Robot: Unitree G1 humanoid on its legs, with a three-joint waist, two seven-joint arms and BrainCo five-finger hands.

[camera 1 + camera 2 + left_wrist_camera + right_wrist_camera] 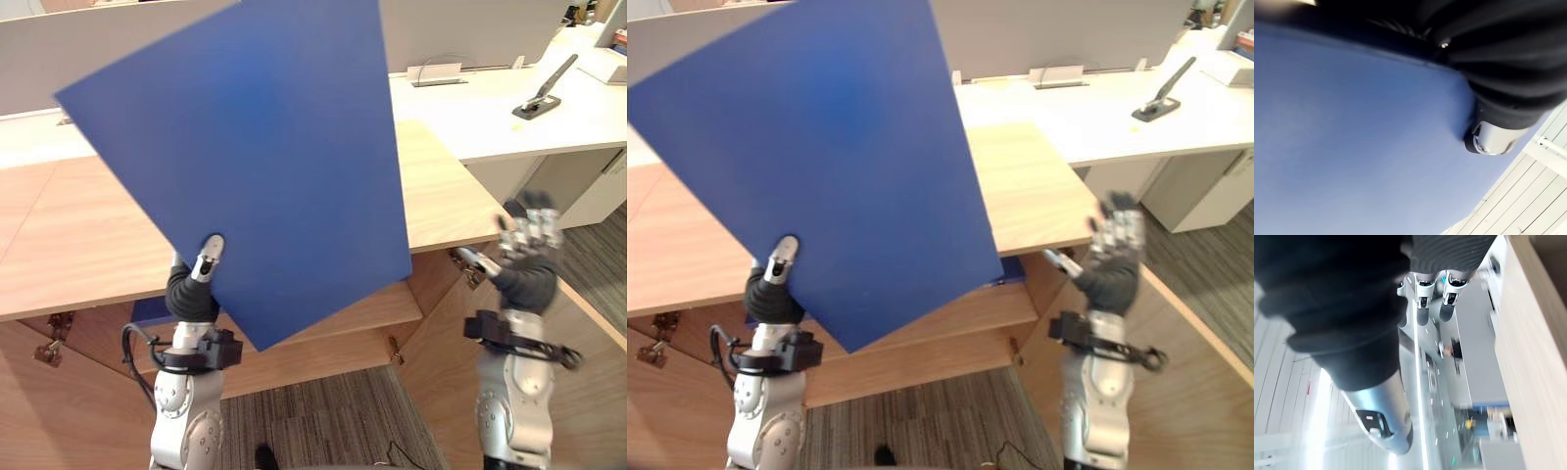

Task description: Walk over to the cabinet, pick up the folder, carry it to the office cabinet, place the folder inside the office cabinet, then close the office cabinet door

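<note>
A large blue folder (265,157) is held up flat and tilted in front of the wooden cabinet (69,245). My left hand (196,279) grips its left edge, thumb on the near face and fingers behind it. The left wrist view shows the blue folder (1352,147) close up with the thumb (1493,139) pressed on it. My right hand (527,257) is raised at the right, fingers straight and holding nothing, beside the open wooden cabinet door (588,362). A shelf (353,308) shows inside the cabinet under the folder.
A white desk (490,108) stands behind the cabinet at the right with a black stapler (544,93) and a grey divider panel (470,29). White drawer units (598,191) stand under it. Grey carpet (323,416) lies below.
</note>
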